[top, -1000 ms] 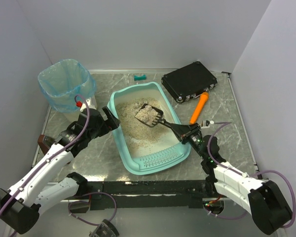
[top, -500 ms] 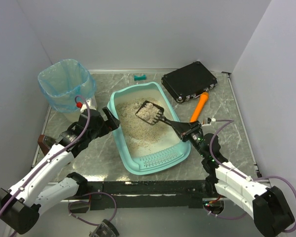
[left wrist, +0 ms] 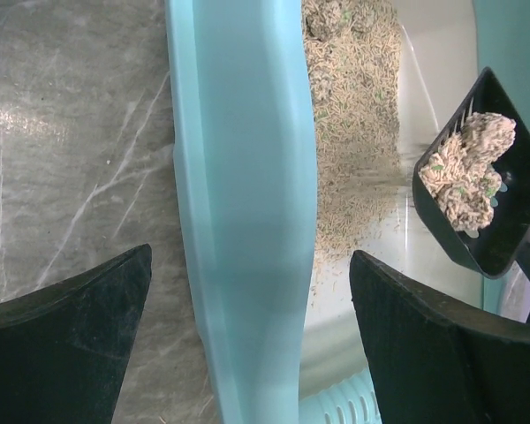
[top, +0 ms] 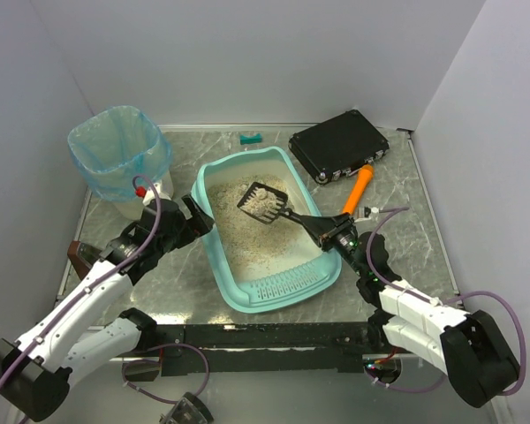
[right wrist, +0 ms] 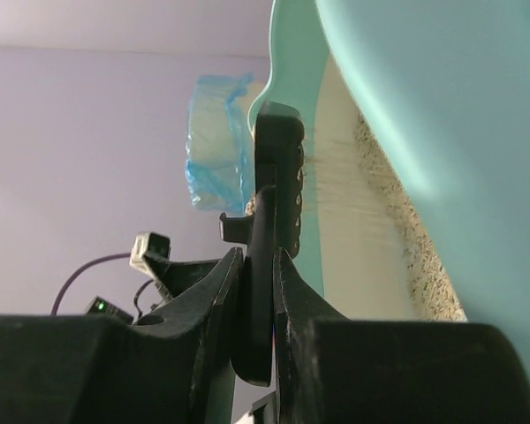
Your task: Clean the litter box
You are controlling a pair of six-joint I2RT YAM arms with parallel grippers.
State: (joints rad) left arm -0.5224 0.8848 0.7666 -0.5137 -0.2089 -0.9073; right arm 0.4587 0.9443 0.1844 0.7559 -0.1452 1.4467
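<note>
From above, the litter box (top: 287,284) sits in the middle of the surface (top: 415,177), its ribbed lip toward the near edge. My right pincer (top: 329,231) is closed on the handle of a black scoop (top: 263,201), whose head hangs over the litter (top: 234,234) in the far part of the tray. My left pincer (top: 197,215) is at the box's left rim; I cannot tell its width here.

The left wrist view settles that. My fingers (left wrist: 66,344) are spread wide, straddling the teal rim and gripping nothing, and the scoop carries a clump (left wrist: 468,172).

The right wrist view shows the scoop edge-on, its handle pinched tight between my fingers (right wrist: 208,291), with the blue-bagged bin (right wrist: 216,155) beyond.
</note>
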